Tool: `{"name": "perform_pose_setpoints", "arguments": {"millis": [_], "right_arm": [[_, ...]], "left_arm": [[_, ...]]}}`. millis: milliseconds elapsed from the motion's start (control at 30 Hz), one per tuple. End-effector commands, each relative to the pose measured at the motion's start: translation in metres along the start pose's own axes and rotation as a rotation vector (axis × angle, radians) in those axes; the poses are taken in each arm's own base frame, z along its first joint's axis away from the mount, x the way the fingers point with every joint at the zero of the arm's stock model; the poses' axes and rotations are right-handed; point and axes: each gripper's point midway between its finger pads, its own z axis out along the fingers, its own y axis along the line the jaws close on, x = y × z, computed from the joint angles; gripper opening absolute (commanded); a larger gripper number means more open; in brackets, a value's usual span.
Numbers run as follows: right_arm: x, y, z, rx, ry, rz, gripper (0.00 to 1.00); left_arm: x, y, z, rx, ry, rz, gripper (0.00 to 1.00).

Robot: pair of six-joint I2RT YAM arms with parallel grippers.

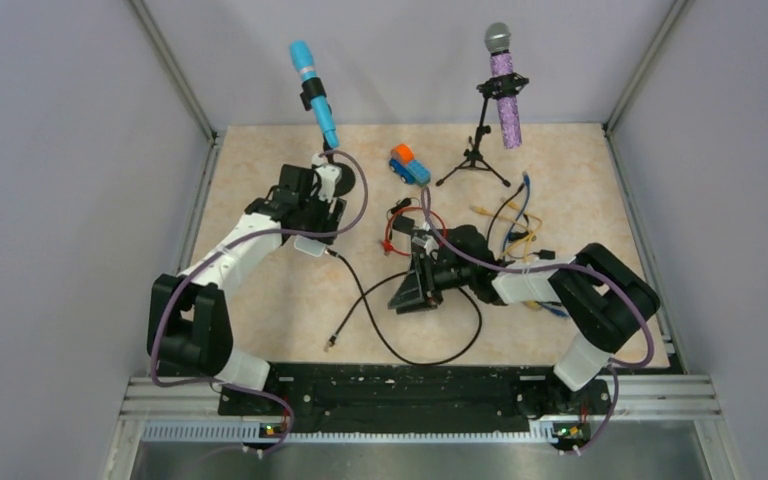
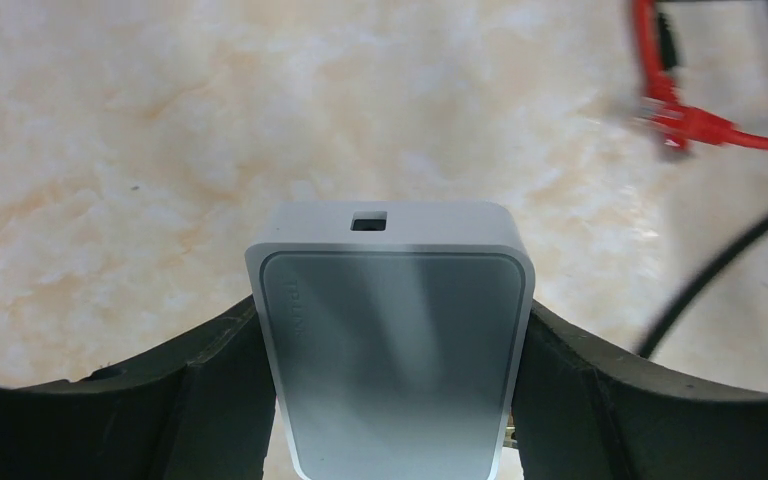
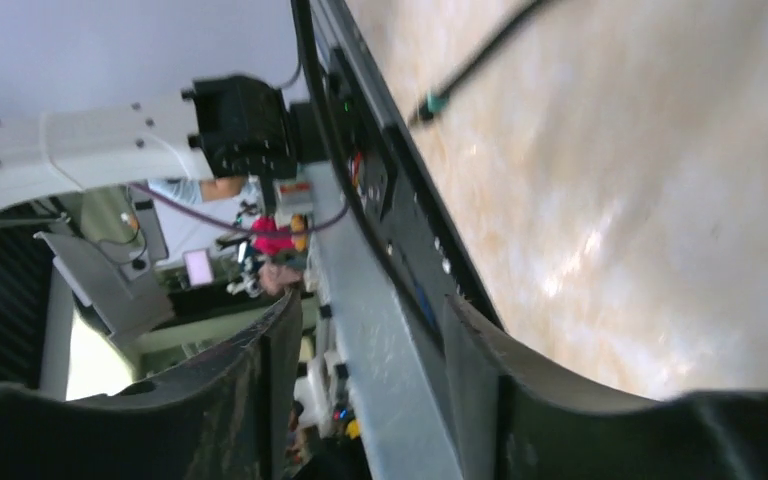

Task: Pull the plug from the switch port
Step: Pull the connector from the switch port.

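Switch port: not clearly visible in any view. The box carrying it is the white one in the left gripper.
Loose plug (image 1: 332, 344): the end of a black cable (image 1: 465, 340), lying free on the table (image 1: 280, 315) near the front rail, touching no box. It cannot be told whether this plug came from the switch.
Right gripper (image 3: 370, 310): low over mid-table and rolled onto its side. Its jaws are spread with nothing between them, and the near rail and the room beyond show through the gap.
Left gripper (image 2: 395, 312): its jaws press on both long sides of a white box (image 2: 395, 360), pinching it just above the table. The small socket (image 2: 368, 220) on the box's front edge is empty. This box is the switch.
Progress: with the right jaws empty, the pull itself looks still to come. Because the port is hidden, this is a judgement and not confirmed.
Left to do: if so, bringing the right gripper to the plug in the switch, gripping it and pulling it out.
Nearby: a red cable (image 2: 700, 125) and yellow and blue cables (image 1: 520, 225) are tangled beside the right arm.
Far edge: a toy car (image 1: 410, 165), a blue microphone (image 1: 312, 90) and a purple microphone (image 1: 505, 95) on a stand.
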Motion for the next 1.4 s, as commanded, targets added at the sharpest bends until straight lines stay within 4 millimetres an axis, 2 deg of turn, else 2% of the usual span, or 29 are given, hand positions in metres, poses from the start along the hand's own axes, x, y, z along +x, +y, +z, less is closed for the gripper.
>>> {"name": "perform_pose_setpoints", "arguments": {"millis": [0, 167, 333, 500, 567, 667, 867, 933, 1000, 1033, 1200, 1367], "right_arm": [[-0.067, 0.036, 0.003, -0.092, -0.199, -0.116, 0.62], [-0.101, 0.053, 0.018, -0.117, -0.260, -0.139, 0.68], [-0.109, 0.061, 0.041, -0.116, -0.256, -0.146, 0.68], [-0.112, 0.055, 0.060, -0.012, -0.315, -0.179, 0.65], [-0.114, 0.057, 0.061, 0.005, -0.331, -0.201, 0.60], [-0.117, 0.057, 0.060, 0.021, -0.343, -0.214, 0.38], [-0.117, 0.059, 0.063, 0.017, -0.325, -0.224, 0.33], [-0.117, 0.058, 0.063, 0.022, -0.319, -0.225, 0.22], [-0.116, 0.059, 0.064, 0.015, -0.311, -0.227, 0.03], [-0.115, 0.058, 0.064, 0.016, -0.303, -0.223, 0.00], [-0.106, 0.059, 0.063, 0.032, -0.244, -0.251, 0.00], [-0.091, 0.058, 0.049, 0.072, -0.202, -0.301, 0.00]], "left_arm": [[-0.008, -0.051, -0.030, 0.187, -0.070, 0.049, 0.00], [-0.005, -0.087, -0.040, 0.302, -0.085, -0.007, 0.00], [-0.005, -0.103, -0.038, 0.318, -0.063, -0.096, 0.00], [-0.008, -0.111, -0.037, 0.302, -0.063, -0.166, 0.00], [-0.008, -0.113, -0.037, 0.296, -0.063, -0.178, 0.00], [-0.007, -0.114, -0.037, 0.293, -0.062, -0.178, 0.00], [-0.007, -0.119, -0.039, 0.310, -0.063, -0.149, 0.00], [-0.007, -0.121, -0.039, 0.317, -0.062, -0.140, 0.00], [-0.005, -0.122, -0.038, 0.321, -0.058, -0.129, 0.00], [-0.003, -0.122, -0.038, 0.323, -0.054, -0.120, 0.00], [0.008, -0.119, -0.032, 0.320, -0.033, -0.035, 0.00], [0.010, -0.102, -0.023, 0.275, -0.016, -0.004, 0.00]]}}
